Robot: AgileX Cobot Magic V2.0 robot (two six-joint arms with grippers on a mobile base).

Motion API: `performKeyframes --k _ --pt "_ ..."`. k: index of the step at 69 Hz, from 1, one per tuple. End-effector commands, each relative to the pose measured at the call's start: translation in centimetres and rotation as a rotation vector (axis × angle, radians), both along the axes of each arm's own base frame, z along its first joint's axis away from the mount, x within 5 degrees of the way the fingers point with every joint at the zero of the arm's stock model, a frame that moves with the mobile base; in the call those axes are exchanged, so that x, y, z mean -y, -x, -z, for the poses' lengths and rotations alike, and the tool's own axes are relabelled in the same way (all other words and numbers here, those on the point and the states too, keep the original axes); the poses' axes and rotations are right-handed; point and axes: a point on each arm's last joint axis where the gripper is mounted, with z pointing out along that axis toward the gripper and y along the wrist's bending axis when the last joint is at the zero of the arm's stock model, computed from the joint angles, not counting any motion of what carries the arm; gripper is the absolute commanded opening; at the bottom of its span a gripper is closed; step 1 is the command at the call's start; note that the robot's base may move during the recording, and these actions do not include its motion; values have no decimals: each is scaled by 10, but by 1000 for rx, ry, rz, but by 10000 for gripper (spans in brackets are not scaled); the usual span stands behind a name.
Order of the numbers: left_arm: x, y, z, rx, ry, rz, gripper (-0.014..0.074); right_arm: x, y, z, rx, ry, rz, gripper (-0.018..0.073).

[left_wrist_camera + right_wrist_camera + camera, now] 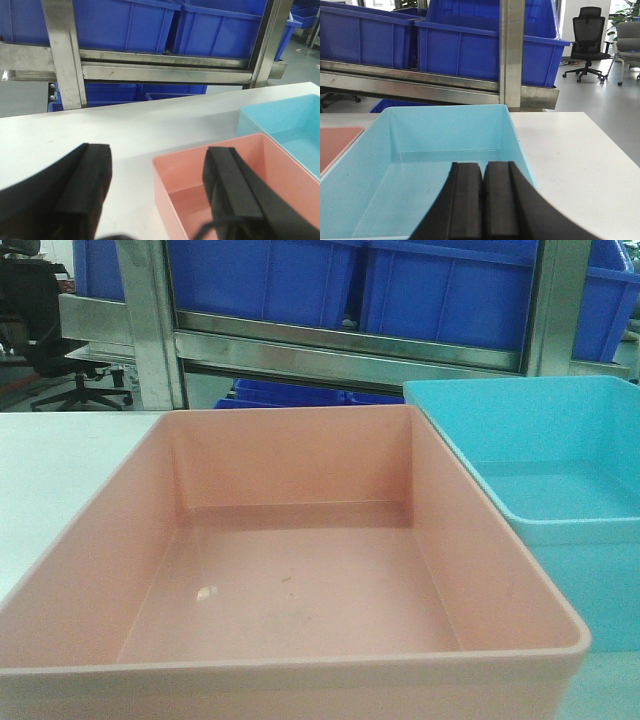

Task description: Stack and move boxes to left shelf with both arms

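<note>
The left pincer (pixel 157 150), spread wide and empty, should sink squarely until the side wall of the pink box (pixel 182 172) between its fingers (pixel 225 175) seats deep, while the right pincer (pixel 482 170), shut on nothing, must open over the blue box (pixel 435 135) beneath it.

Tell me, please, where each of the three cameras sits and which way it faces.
Front view: low and close, facing the pink tub, light blue tub and steel rack of dark blue bins; no robot parts show.
Left wrist: behind the open left gripper, its fingers either side of the pink tub's left wall.
Right wrist: behind the shut right gripper, over the light blue tub.
All three face the rack; both tubs appear in each.
</note>
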Motion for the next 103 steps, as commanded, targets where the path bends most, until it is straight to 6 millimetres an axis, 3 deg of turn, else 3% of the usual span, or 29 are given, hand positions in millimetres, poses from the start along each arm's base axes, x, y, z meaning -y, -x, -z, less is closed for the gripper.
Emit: performKeyframes --k 1,11,27,43,66,74,84,93,103 --pt "1 1 -15 84 48 15 322 0 4 -15 121 26 1 49" --pt "1 1 -15 84 48 15 322 0 4 -18 49 48 12 49" --pt "1 1 -15 84 48 15 322 4 -7 -66 -243 47 44 49" --pt "1 1 -15 84 48 15 322 -1 -42 -110 -418 -74 7 49" --pt "3 -3 -9 9 66 10 323 -5 -101 -127 -725 -112 -6 54" --pt "6 -7 -5 -21 71 9 323 -5 -129 -133 -807 -97 -9 167" --pt "7 -10 -2 -54 57 5 323 -6 -163 -138 -906 -59 -20 439" --pt "7 -10 -1 -62 68 6 323 -3 -196 -132 -1031 27 -49 450" --pt "8 -10 2 -116 93 3 323 13 -232 -130 -1117 66 -41 450"
